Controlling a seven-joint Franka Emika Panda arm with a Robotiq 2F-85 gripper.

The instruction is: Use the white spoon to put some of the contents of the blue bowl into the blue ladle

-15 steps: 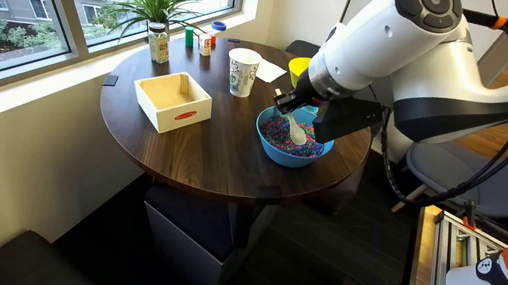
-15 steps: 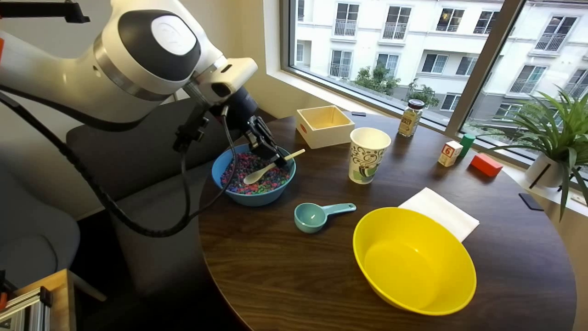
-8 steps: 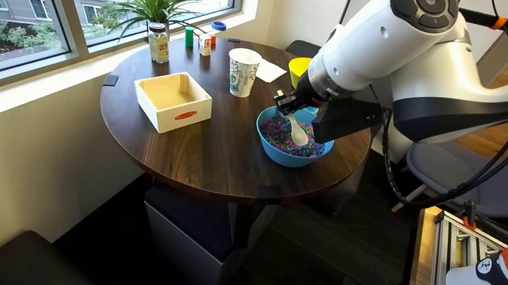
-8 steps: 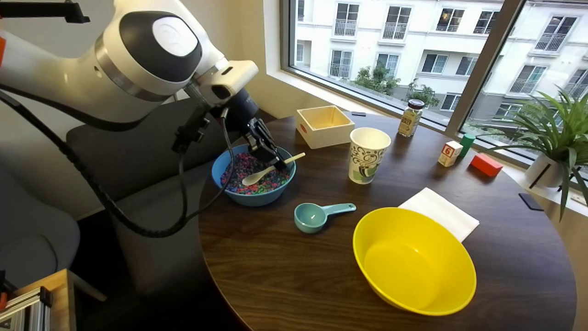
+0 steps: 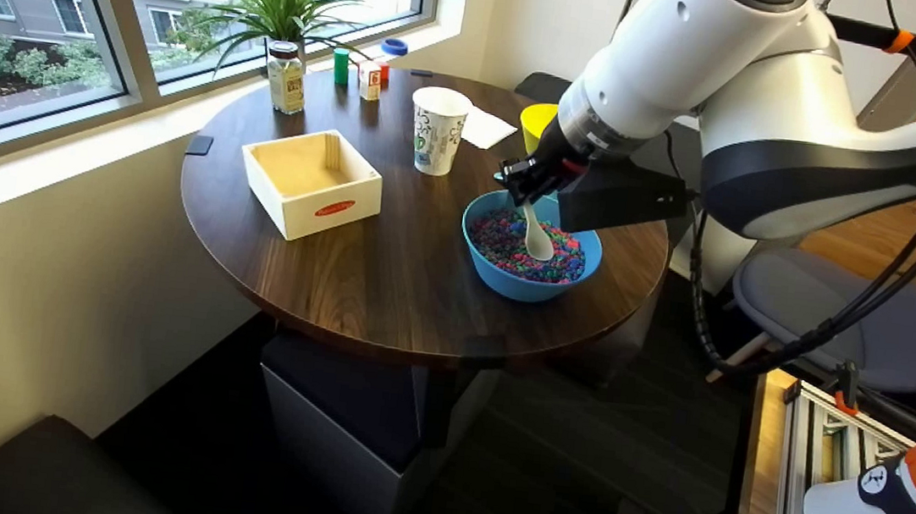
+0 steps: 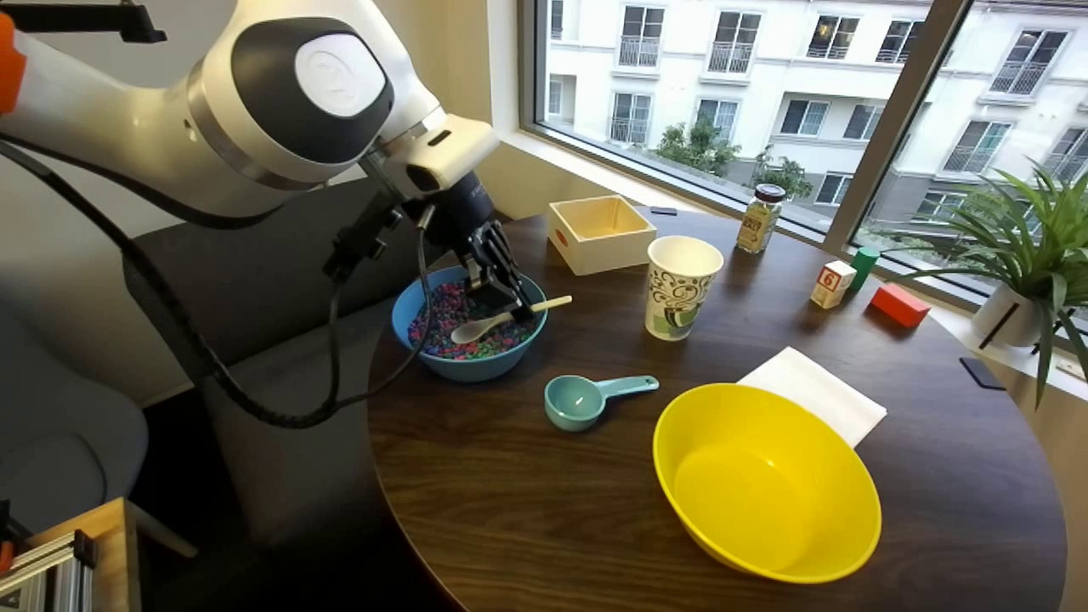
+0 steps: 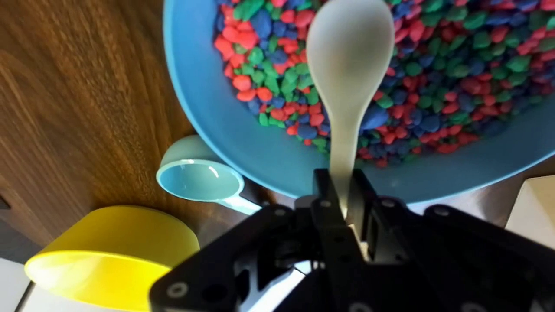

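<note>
Tool (image 7: 341, 184) clamped on the spoon (image 7: 346, 99), gripping the handle. Spoon head is over the bits (image 7: 425, 99) in the blue bowl (image 7: 264, 154); can't tell if it touches them. Wrist view: long axis runs nearly top to bottom, head up with its tip right at the view's edge, handle going down between the 2 fingers (image 7: 321, 190), which hide part of it. Blue bowl cut off at top and right there. In an exterior view, ladle (image 6: 574, 408) shows whole on the desk (image 6: 527, 510), near the blue bowl; there the spoon slants, head aimed left and slightly down, handle end poking out right past the tool. In an exterior view, yellow bowl (image 5: 534, 124) is partly blocked by the arm (image 5: 657, 65), ladle hard to make out; there the head aims down and slightly right, upper handle lost behind the tool. Arm cut off at top in both exterior views.
</note>
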